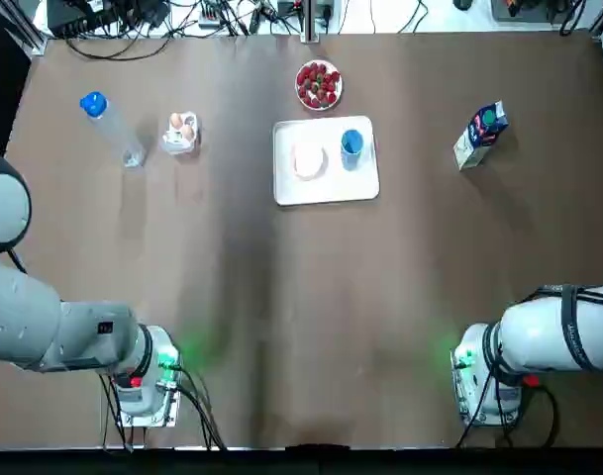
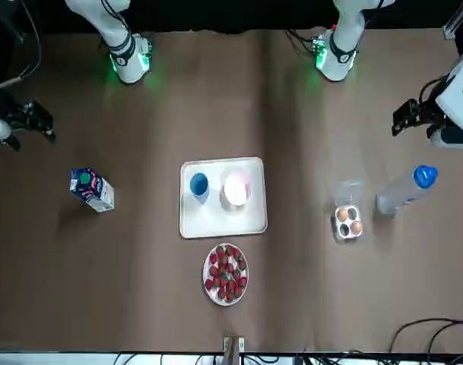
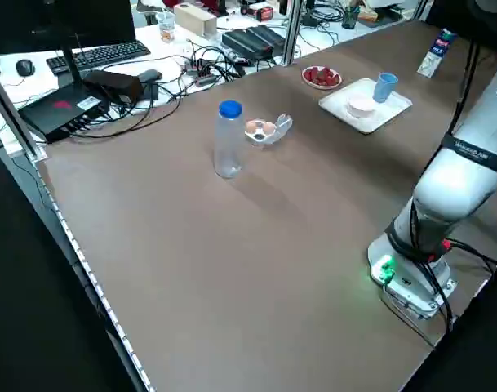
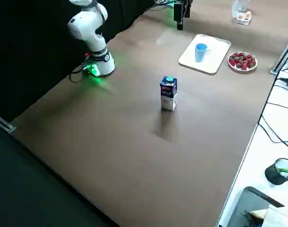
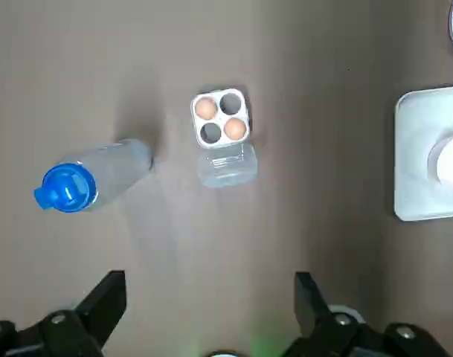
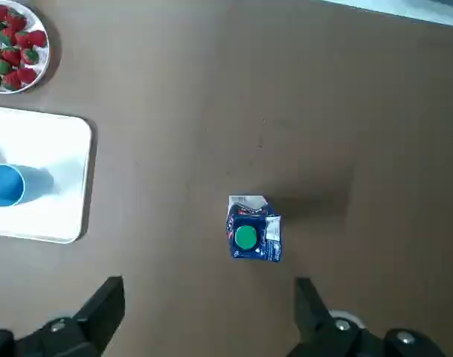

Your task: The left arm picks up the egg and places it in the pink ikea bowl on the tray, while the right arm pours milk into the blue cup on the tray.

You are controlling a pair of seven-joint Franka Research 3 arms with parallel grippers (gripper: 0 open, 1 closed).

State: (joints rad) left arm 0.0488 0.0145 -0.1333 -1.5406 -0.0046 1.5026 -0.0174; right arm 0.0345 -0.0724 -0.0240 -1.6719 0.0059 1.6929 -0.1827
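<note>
We see the left gripper (image 5: 207, 286) and right gripper (image 6: 207, 291) empty, fingers spread, well back from the tray (image 1: 326, 190), which holds the blue cup (image 1: 351, 145) beside what seems a pale pink bowl (image 1: 309, 159), with eggs (image 1: 181, 127) well to its left and the milk carton (image 1: 480, 136) upright to its right.

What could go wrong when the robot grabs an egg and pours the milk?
1. The eggs sit in a small clear box close to the water bottle. The open left hand might knock the bottle or crack an egg.
2. The blue cup and pink bowl stand close together on the tray. The right hand, pouring from the milk carton, could bump the left one or splash milk into the bowl.
</note>
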